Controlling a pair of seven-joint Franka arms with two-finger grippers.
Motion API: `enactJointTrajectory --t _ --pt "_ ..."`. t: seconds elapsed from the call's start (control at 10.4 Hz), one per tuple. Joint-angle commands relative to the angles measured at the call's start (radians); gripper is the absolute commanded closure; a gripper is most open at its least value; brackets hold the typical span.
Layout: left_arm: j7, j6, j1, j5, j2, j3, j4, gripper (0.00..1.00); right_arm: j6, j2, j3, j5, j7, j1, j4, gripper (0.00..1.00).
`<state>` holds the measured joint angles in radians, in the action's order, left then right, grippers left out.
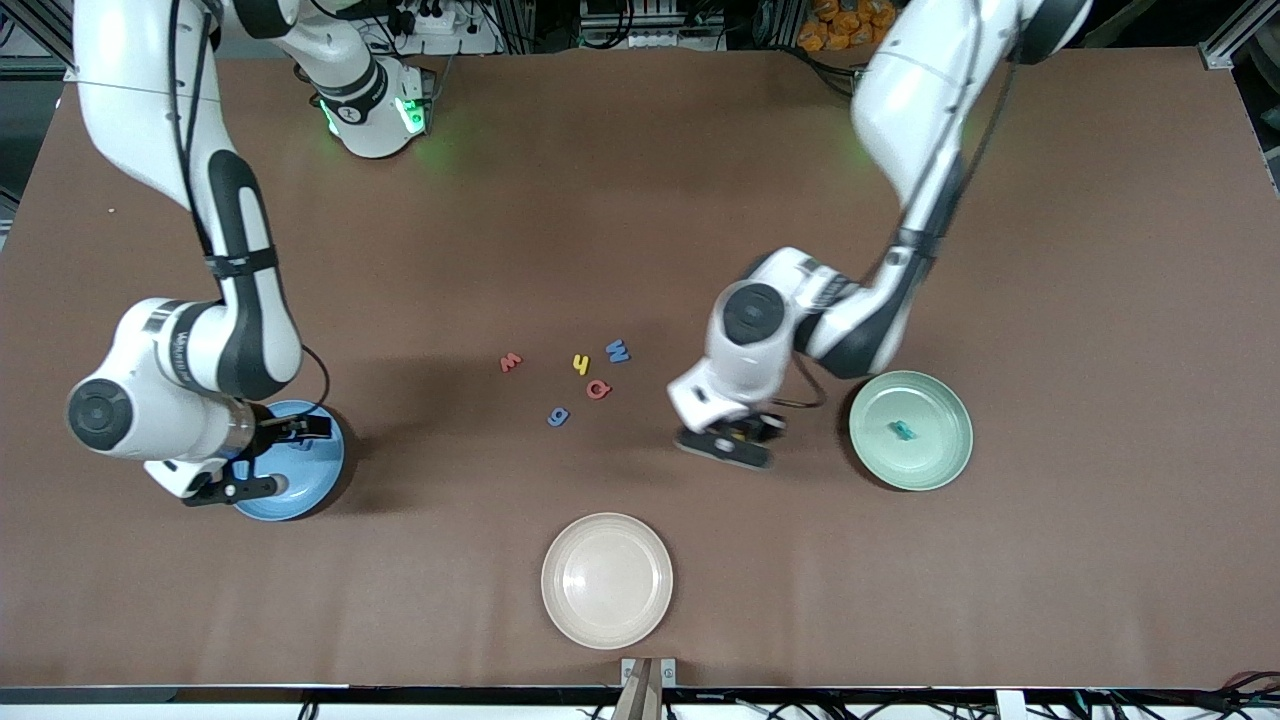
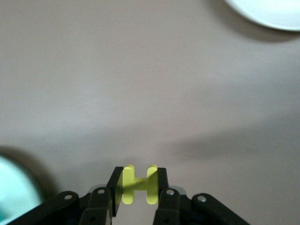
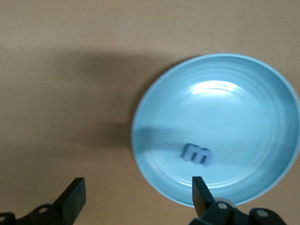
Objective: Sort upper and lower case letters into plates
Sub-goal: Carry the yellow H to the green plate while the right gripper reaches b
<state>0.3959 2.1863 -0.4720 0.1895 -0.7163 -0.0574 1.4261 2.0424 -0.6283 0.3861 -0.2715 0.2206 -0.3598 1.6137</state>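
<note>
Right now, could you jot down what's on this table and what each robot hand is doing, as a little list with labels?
Left gripper: shut on a yellow letter H, over bare table beside the mint green plate
Right gripper: open, above the blue plate
Blue plate holds: one blue letter m
Mint green plate holds: one teal letter
Loose letters on table: five, mid-table
Cream-white plate: nearest the front camera, nothing in it
</note>
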Motion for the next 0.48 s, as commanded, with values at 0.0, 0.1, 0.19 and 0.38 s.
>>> enactJointTrajectory --t 0.0,0.1,0.19,0.38 --pt "0.024 -0.077 0.141 0.014 0.101 -0.010 0.100 1.00 -0.002 0.005 -0.004 -0.015 -0.136 -0.059 -0.005 0.00" --pt "0.023 -0.080 0.191 0.016 0.130 -0.010 0.146 1.00 -0.004 0.006 -0.004 -0.034 -0.220 -0.105 -0.005 0.00" --pt "0.024 -0.094 0.225 0.016 0.147 -0.010 0.184 1.00 0.001 0.004 -0.004 -0.050 -0.316 -0.155 -0.005 0.00" --pt "0.034 -0.115 0.288 0.011 0.158 -0.012 0.243 1.00 0.056 -0.010 -0.006 -0.096 -0.523 -0.243 -0.002 0.00"
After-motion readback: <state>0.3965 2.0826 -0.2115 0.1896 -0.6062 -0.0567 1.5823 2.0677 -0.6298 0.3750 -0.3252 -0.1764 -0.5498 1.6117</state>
